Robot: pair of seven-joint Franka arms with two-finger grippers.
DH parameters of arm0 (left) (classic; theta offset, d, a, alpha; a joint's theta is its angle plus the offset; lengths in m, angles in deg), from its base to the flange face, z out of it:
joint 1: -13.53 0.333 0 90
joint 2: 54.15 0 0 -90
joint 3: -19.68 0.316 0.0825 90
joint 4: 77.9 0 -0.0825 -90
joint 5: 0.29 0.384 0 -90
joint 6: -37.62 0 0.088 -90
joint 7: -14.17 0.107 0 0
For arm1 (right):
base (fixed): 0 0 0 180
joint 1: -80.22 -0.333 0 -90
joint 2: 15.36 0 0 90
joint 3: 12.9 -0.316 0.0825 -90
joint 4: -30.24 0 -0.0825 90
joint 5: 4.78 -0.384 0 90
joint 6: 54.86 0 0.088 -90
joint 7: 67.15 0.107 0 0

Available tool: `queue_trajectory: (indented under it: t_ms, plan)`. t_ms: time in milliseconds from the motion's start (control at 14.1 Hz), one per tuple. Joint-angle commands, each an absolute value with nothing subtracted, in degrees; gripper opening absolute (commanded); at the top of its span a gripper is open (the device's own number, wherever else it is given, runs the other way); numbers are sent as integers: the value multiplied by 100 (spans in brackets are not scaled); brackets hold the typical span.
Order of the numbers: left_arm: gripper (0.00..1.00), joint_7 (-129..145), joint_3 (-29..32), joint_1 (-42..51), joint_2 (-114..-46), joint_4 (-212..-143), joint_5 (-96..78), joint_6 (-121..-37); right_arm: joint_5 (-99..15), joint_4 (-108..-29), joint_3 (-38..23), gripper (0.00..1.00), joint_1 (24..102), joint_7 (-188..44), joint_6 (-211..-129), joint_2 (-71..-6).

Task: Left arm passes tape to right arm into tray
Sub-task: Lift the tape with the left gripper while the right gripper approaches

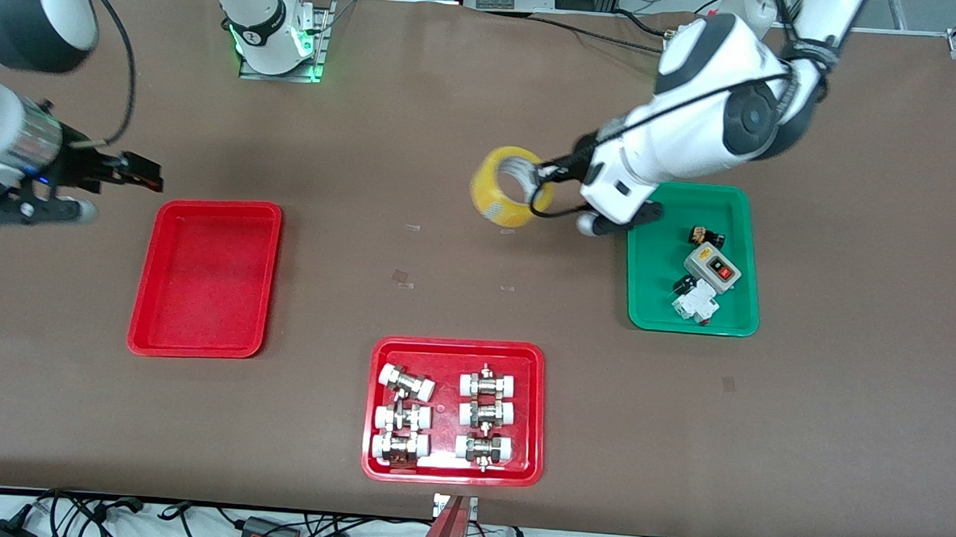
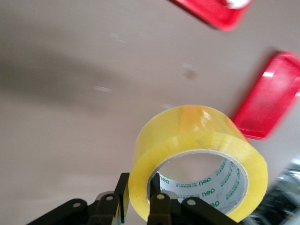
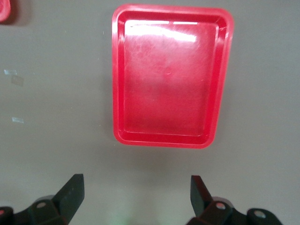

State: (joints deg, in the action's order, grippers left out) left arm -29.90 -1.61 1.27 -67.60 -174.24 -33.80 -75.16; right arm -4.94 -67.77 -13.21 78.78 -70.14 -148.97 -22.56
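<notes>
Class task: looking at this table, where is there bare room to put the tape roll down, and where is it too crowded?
The plain red tray is bare inside. Open tabletop lies between it and the green tray, where the left gripper holds the tape up. The right gripper hangs open above the table. The green tray and the fittings tray are crowded.

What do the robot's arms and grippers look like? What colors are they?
Both arms are white with rounded dark grey joint caps. The left arm has a black cable running along it. The right arm shows a silver wrist ring. The left gripper and right gripper are black, each with two fingers.
</notes>
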Motion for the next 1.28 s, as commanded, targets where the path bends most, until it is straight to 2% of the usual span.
queue_trajectory:
  t_ms: [0, 285, 925, 1209]
  plan:
    - [8, -3127, -141, -193, -6856, -17125, -4105, -8196, -932, -6434, -1308, 100, 7872, -7084, -14794, -2520]
    - [9, -3170, -194, -483, -6821, -17107, -4889, -9349, -1925, -6345, -1343, 100, 7723, -7539, -14767, -2626]
    - [9, -3514, -185, -379, -6742, -17159, -4881, -9413, -5317, -6108, -1352, 100, 6969, -7621, -14802, -2688]
    - [9, -3505, -185, -378, -6742, -17194, -4881, -9395, -5646, -5617, -1352, 100, 6555, -7594, -15075, -2819]
